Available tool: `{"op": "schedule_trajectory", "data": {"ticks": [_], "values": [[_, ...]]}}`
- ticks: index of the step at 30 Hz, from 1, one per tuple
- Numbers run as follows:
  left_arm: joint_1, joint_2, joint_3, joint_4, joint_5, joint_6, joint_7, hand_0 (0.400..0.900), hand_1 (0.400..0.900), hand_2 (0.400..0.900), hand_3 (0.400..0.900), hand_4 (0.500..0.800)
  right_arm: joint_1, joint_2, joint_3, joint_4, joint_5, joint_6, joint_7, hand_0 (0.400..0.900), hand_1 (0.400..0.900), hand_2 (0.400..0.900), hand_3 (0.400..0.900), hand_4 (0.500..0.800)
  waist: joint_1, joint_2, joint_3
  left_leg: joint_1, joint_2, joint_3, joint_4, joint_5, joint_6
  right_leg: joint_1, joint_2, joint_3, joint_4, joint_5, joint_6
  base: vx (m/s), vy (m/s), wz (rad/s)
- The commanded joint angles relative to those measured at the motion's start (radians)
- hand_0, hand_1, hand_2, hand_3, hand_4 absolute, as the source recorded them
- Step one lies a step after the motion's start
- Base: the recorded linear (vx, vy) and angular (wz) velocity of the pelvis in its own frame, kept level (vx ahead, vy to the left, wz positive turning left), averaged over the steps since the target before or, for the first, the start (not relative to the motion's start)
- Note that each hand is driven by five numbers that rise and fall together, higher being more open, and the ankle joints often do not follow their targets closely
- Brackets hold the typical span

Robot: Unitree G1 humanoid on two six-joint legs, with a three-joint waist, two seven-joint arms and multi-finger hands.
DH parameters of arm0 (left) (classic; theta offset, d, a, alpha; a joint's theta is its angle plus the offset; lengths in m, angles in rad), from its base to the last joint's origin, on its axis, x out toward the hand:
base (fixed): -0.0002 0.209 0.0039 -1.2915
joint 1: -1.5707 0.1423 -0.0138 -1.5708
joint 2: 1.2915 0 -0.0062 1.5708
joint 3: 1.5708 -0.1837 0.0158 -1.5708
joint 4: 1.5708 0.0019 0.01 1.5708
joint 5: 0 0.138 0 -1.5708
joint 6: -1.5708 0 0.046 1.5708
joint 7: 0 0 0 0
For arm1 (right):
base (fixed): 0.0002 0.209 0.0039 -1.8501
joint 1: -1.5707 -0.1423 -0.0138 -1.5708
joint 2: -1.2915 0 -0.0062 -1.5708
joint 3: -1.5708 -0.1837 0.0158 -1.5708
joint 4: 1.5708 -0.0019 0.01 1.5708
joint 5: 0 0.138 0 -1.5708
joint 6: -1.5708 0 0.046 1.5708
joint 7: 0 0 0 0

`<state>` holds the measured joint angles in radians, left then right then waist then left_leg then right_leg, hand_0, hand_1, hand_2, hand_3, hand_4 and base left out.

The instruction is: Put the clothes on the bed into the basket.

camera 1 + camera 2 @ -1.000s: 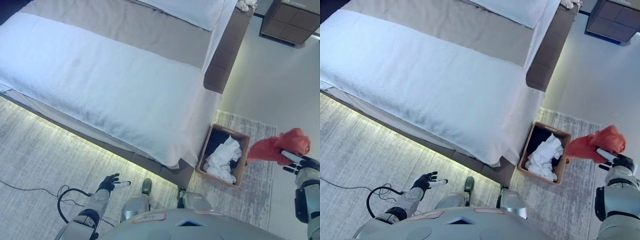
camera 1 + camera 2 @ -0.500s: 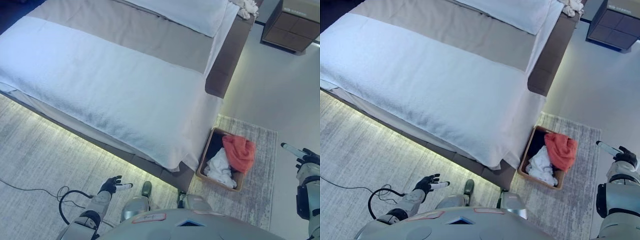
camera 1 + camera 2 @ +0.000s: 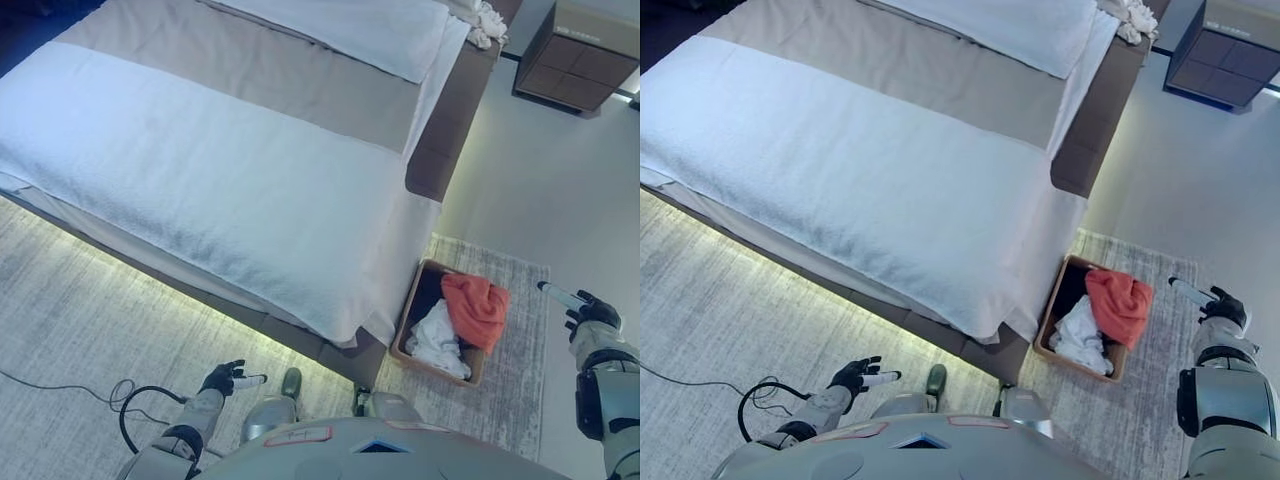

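Note:
A brown basket (image 3: 408,310) stands on the rug at the bed's near right corner. In it lie a red cloth (image 3: 477,308) on the right and a white cloth (image 3: 437,338) below it. My right hand (image 3: 583,308) is open and empty, held out to the right of the basket. My left hand (image 3: 225,379) is open and empty, low over the rug at the lower left. A pale crumpled cloth (image 3: 487,20) lies at the bed's far right corner by the pillow.
The bed (image 3: 230,170) with a white blanket, a taupe band and a white pillow (image 3: 350,30) fills the upper left. A dark wooden nightstand (image 3: 575,55) stands at the upper right. A grey rug (image 3: 80,300) covers the floor beside the bed.
My right hand let go of the red cloth, which dropped into the basket. The hand has since opened and moved a little sideways. The camera has shifted slightly.

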<state>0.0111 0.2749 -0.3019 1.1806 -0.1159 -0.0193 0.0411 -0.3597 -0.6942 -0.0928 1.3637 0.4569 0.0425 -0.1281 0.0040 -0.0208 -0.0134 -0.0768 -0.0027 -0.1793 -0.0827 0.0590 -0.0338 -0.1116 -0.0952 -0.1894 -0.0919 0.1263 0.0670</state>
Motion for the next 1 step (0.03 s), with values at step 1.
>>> {"op": "schedule_trajectory", "data": {"ticks": [1], "values": [[-0.037, 0.005, 0.015, 0.059, -0.012, -0.011, 0.0, 0.9, 0.9, 0.9, 0.9, 0.8, -0.011, 0.01, 0.055, -0.096, -0.07, -0.051, -0.041, 0.9, 0.9, 0.9, 0.9, 0.8, -0.004, -0.021, -0.021, 0.021, 0.016, 0.034, -0.005, -0.072, -0.001, 0.071, -0.034, 0.047, 0.005, -0.053, 0.052, -0.01, 0.004, -0.04]]}}
